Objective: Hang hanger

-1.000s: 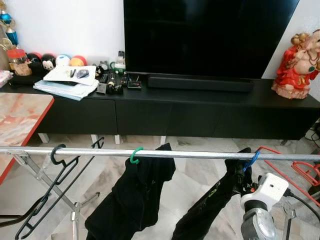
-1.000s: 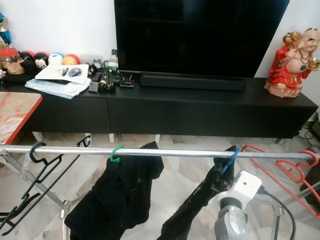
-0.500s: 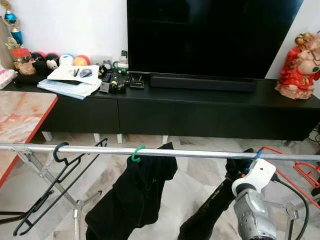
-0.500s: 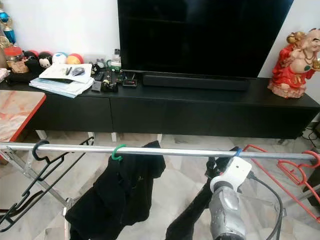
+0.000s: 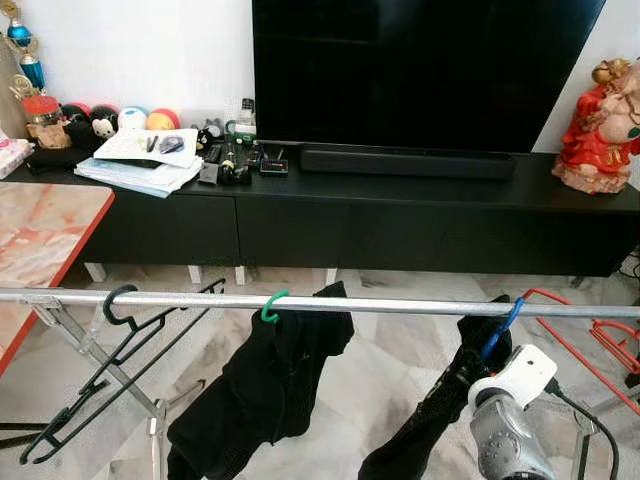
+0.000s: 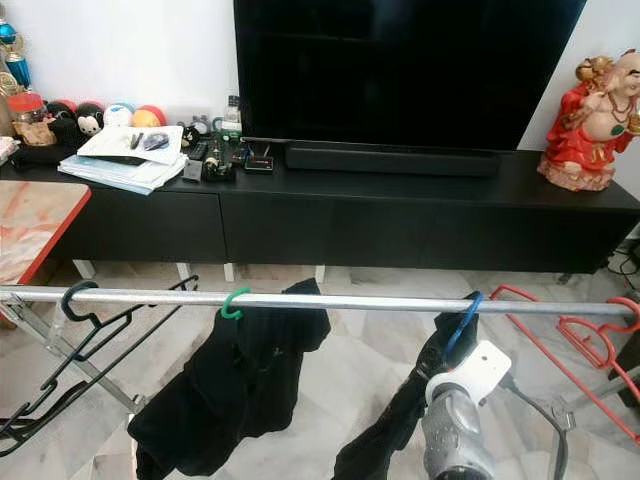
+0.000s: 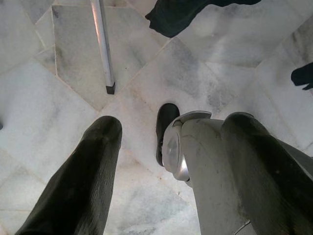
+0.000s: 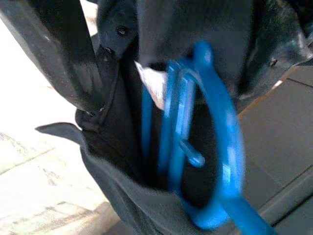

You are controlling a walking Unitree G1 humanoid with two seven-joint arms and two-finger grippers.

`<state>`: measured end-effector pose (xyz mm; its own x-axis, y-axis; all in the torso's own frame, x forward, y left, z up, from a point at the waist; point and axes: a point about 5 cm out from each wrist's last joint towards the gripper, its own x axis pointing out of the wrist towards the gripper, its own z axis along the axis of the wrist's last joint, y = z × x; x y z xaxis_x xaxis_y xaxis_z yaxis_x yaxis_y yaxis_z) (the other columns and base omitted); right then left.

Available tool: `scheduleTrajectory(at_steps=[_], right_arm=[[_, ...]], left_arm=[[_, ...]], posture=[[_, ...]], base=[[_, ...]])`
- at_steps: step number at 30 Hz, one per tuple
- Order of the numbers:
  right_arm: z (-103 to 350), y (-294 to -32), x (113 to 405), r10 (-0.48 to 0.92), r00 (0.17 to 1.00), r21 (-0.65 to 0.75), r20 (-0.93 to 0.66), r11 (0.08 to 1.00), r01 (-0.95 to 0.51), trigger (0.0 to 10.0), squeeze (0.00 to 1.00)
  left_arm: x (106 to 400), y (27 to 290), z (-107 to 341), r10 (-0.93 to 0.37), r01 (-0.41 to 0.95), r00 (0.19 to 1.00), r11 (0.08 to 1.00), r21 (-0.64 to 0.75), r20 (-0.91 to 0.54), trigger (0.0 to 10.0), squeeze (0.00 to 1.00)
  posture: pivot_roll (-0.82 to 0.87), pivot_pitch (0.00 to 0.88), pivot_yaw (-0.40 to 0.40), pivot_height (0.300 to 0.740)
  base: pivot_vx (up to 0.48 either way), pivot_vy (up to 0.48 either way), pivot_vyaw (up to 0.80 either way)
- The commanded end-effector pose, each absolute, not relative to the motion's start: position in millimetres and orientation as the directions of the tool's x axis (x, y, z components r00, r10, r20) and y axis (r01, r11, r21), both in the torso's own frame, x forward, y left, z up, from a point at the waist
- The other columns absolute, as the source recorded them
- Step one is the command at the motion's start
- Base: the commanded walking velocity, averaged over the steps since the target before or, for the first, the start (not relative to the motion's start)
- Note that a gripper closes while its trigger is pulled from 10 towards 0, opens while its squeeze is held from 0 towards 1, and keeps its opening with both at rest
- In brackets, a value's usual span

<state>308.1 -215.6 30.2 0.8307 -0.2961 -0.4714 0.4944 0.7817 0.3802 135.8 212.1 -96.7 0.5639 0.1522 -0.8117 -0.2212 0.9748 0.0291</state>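
A blue hanger (image 5: 503,325) carrying a black garment (image 5: 440,410) hooks over the metal rail (image 5: 380,305) of the drying rack, towards its right end. My right arm's wrist (image 5: 512,378) sits just below that hook. In the right wrist view the blue hanger (image 8: 215,147) and its dark cloth lie between the spread fingers of my right gripper (image 8: 186,88), which is open. My left gripper (image 7: 173,122) hangs open over the marble floor with nothing in it.
A green hanger (image 5: 268,308) with a black garment (image 5: 270,390) hangs mid-rail, and a bare black hanger (image 5: 110,350) at the left. Red hangers (image 5: 600,340) sit at the far right. Behind stand a black TV cabinet (image 5: 400,220) and a red-edged marble table (image 5: 40,240).
My right arm was up close under the rail half a second ago and has dropped lower. The blue hanger has stayed on the rail. The camera has shifted slightly.
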Motion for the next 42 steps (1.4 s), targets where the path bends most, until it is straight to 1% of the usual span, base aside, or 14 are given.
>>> scheduleTrajectory(at_steps=[1, 6, 12, 20, 21, 24, 25, 26, 27, 29, 30, 31, 32, 42], right_arm=[[34, -215, 313, -0.285, 0.838, 0.375, -0.466, 0.794, 0.479, 10.0, 0.0], [46, -216, 324, -0.296, 0.854, 0.386, -0.428, 0.795, 0.468, 10.0, 0.0], [49, -218, 327, -0.302, 0.855, 0.383, -0.422, 0.795, 0.47, 10.0, 0.0], [38, -225, 320, -0.347, 0.811, 0.355, -0.47, 0.767, 0.534, 10.0, 0.0], [38, -226, 319, -0.353, 0.811, 0.361, -0.467, 0.761, 0.539, 9.3, 0.0], [39, -227, 320, -0.356, 0.814, 0.376, -0.459, 0.752, 0.541, 9.3, 0.0], [40, -227, 321, -0.356, 0.819, 0.384, -0.45, 0.75, 0.538, 2.5, 0.0], [42, -227, 322, -0.355, 0.823, 0.387, -0.444, 0.752, 0.534, 0.0, 0.0], [44, -227, 323, -0.355, 0.827, 0.394, -0.436, 0.751, 0.53, 0.0, 0.0], [45, -227, 324, -0.353, 0.83, 0.392, -0.432, 0.755, 0.525, 0.5, 0.0], [45, -227, 324, -0.353, 0.83, 0.392, -0.432, 0.755, 0.525, 0.5, 0.0], [45, -227, 325, -0.353, 0.83, 0.392, -0.432, 0.755, 0.525, 0.1, 0.0], [45, -226, 325, -0.353, 0.831, 0.395, -0.429, 0.755, 0.524, 0.0, 0.0], [40, -224, 322, -0.348, 0.821, 0.379, -0.452, 0.758, 0.53, 0.0, 0.0]], left_arm=[[131, 212, -99, 0.152, -0.216, 0.547, 0.976, 0.036, -0.823, 10.0, 0.0], [131, 212, -99, 0.157, -0.218, 0.547, 0.975, 0.042, -0.822, 10.0, 0.0], [130, 212, -99, 0.158, -0.219, 0.546, 0.975, 0.042, -0.823, 10.0, 0.0], [130, 212, -99, 0.158, -0.219, 0.546, 0.975, 0.042, -0.823, 10.0, 0.0], [130, 212, -99, 0.158, -0.219, 0.546, 0.975, 0.042, -0.823, 10.0, 0.0], [130, 212, -99, 0.158, -0.219, 0.546, 0.975, 0.041, -0.823, 10.0, 0.0], [130, 212, -99, 0.158, -0.218, 0.546, 0.975, 0.042, -0.823, 10.0, 0.0], [130, 212, -99, 0.158, -0.218, 0.546, 0.975, 0.042, -0.823, 10.0, 0.0], [130, 212, -99, 0.159, -0.218, 0.546, 0.975, 0.044, -0.823, 10.0, 0.0], [130, 212, -99, 0.16, -0.219, 0.546, 0.975, 0.045, -0.823, 10.0, 0.0], [130, 212, -99, 0.16, -0.219, 0.546, 0.975, 0.045, -0.823, 10.0, 0.0], [130, 212, -99, 0.161, -0.219, 0.546, 0.975, 0.046, -0.822, 10.0, 0.0], [130, 212, -99, 0.161, -0.219, 0.545, 0.975, 0.045, -0.823, 10.0, 0.0], [130, 212, -99, 0.156, -0.217, 0.542, 0.975, 0.042, -0.825, 10.0, 0.0]], posture=[[0.16, 0.023, -0.071, 0.74], [0.16, 0.022, -0.07, 0.74], [0.16, 0.025, -0.07, 0.74], [0.16, 0.027, -0.071, 0.74], [0.16, 0.029, -0.07, 0.74], [0.16, 0.029, -0.07, 0.74], [0.16, 0.029, -0.07, 0.74], [0.16, 0.028, -0.07, 0.74], [0.16, 0.028, -0.07, 0.74], [0.16, 0.028, -0.07, 0.74], [0.16, 0.028, -0.07, 0.74], [0.16, 0.028, -0.07, 0.74], [0.16, 0.028, -0.07, 0.74], [0.17, 0.028, -0.069, 0.74]], base=[[0.0, 0.0, 0.0], [0.0, 0.0, 0.0], [0.0, 0.0, 0.0], [0.0, 0.0, 0.0], [0.0, 0.0, 0.0], [0.0, 0.0, 0.0], [0.0, 0.0, 0.0], [0.0, 0.0, 0.0], [0.0, 0.0, 0.0], [0.0, 0.0, 0.0], [0.0, 0.0, 0.0], [0.0, 0.0, 0.0], [0.0, 0.0, 0.0], [0.0, 0.0, 0.0]])
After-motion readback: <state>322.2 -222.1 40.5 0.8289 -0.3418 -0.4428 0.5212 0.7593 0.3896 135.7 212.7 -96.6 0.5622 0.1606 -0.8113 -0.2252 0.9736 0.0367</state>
